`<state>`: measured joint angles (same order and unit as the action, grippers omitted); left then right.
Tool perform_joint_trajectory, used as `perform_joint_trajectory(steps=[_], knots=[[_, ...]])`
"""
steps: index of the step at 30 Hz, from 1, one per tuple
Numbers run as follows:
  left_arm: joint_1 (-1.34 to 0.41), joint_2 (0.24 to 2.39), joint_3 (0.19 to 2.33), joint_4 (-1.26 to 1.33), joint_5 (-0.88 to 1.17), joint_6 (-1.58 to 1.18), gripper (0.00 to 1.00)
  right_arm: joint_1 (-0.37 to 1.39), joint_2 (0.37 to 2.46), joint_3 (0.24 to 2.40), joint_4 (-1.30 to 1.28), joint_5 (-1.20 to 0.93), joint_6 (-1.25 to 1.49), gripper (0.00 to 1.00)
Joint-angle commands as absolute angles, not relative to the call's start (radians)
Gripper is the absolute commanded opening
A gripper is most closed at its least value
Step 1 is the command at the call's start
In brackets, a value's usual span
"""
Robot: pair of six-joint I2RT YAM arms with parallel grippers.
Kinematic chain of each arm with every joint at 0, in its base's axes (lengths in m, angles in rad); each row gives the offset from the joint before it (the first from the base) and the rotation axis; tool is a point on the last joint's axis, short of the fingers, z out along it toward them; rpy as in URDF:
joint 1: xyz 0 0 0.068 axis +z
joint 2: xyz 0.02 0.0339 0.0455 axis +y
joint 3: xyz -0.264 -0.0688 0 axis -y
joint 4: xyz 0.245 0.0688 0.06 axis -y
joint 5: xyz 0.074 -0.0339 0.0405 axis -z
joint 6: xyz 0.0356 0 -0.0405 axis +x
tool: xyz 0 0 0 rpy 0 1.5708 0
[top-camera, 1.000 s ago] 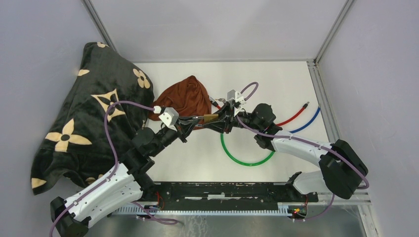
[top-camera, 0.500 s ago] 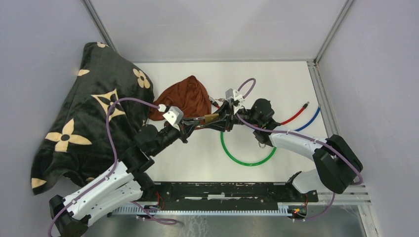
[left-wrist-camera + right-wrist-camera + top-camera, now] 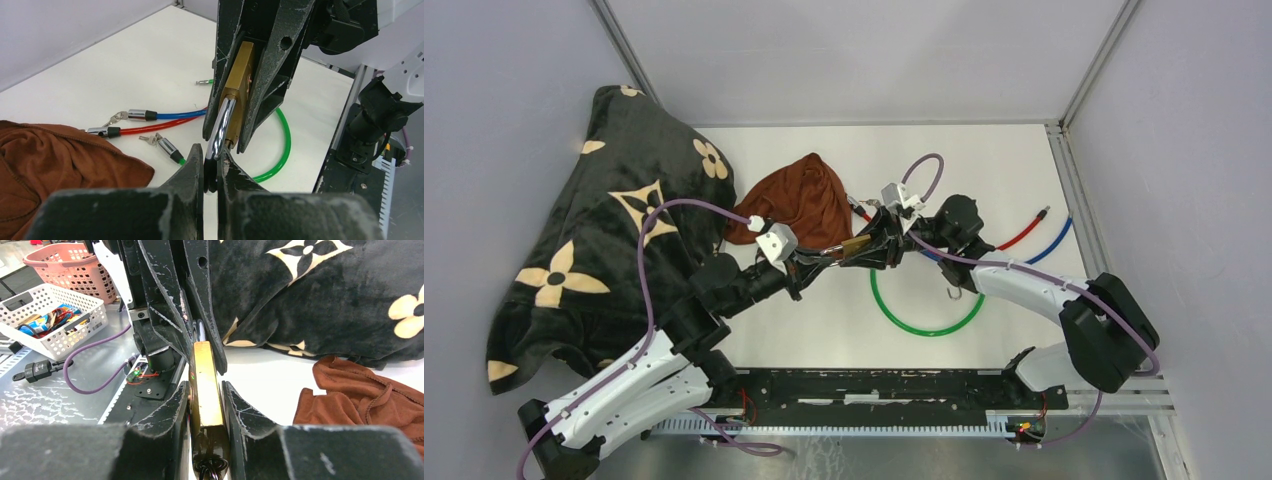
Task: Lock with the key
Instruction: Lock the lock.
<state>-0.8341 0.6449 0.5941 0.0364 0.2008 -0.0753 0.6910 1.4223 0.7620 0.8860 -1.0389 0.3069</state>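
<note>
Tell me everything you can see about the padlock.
The padlock has a flat brass-coloured body and a shiny silver shackle. It is held above the white table between both arms: the right gripper clamps the body's flat faces, the left gripper pinches the shackle's bend. It lies roughly level, shackle toward the left arm. Whether it is latched cannot be seen.
</note>
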Motion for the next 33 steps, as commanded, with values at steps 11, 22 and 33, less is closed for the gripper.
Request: perform_joint_trajectory(steps=[11, 22, 33], knots=[[-1.028, 0.764, 0.62, 0.376, 0.614, -0.175, 0.02, 0.89, 1.557, 0.921, 0.905, -0.852, 0.214, 0.0], [-1.038, 0.781, 0.605, 0.399, 0.571, -0.232, 0.02, 0.926, 1.564, 0.965, 0.832, -0.802, 0.15, 0.0], [-1.012, 0.781, 0.612, 0.374, 0.534, -0.179, 0.02, 0.929, 1.464, 0.927, 0.786, -0.747, 0.107, 0.0]])
